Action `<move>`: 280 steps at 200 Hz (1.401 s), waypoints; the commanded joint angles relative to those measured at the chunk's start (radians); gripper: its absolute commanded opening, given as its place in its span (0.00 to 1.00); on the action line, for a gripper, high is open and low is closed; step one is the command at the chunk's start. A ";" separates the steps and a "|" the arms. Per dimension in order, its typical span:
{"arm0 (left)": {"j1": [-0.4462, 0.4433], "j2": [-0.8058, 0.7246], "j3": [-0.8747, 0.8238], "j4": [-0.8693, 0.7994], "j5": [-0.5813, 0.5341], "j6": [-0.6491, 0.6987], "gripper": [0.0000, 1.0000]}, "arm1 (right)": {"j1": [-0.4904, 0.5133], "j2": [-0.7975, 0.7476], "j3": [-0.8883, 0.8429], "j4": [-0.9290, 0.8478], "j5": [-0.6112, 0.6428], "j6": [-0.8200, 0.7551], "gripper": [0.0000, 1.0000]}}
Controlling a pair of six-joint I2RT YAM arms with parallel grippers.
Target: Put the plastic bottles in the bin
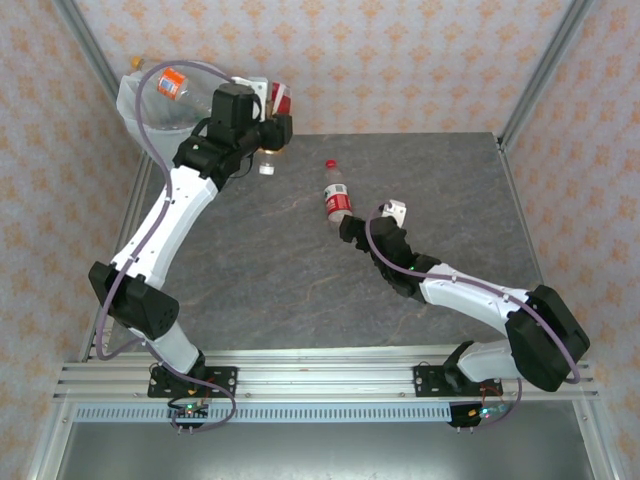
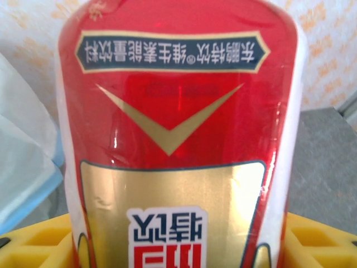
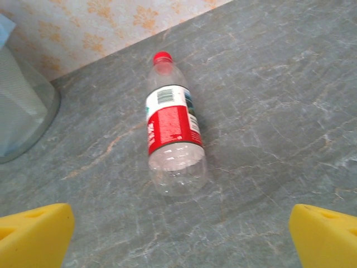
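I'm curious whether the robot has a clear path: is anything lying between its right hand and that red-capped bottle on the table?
Nothing visible does. The right hand is open and points at the lying red-labelled bottle, with just bare grey tabletop between them. The bin stands off to the side.

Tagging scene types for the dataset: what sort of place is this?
Probably a lab test cell, not a home: aluminium frame posts around a stone-look table, printed wallpaper panels as backdrop, and arms bolted to a mounting rail.
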 commanded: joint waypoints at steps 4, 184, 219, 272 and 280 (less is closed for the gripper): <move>0.019 -0.026 0.055 0.081 -0.122 -0.021 0.39 | -0.005 -0.027 -0.023 0.104 -0.044 -0.024 0.99; 0.298 0.210 0.366 0.070 -0.345 -0.225 0.37 | -0.004 -0.131 -0.112 0.167 -0.051 -0.079 0.99; 0.329 0.314 0.445 0.080 -0.447 -0.279 0.38 | -0.004 -0.172 -0.115 0.154 -0.050 -0.075 0.99; 0.373 0.480 0.650 0.003 -0.449 -0.353 0.38 | -0.004 -0.221 -0.136 0.128 -0.031 -0.062 0.99; 0.376 0.504 0.688 -0.021 -0.455 -0.358 0.38 | -0.005 -0.227 -0.139 0.124 -0.027 -0.058 0.99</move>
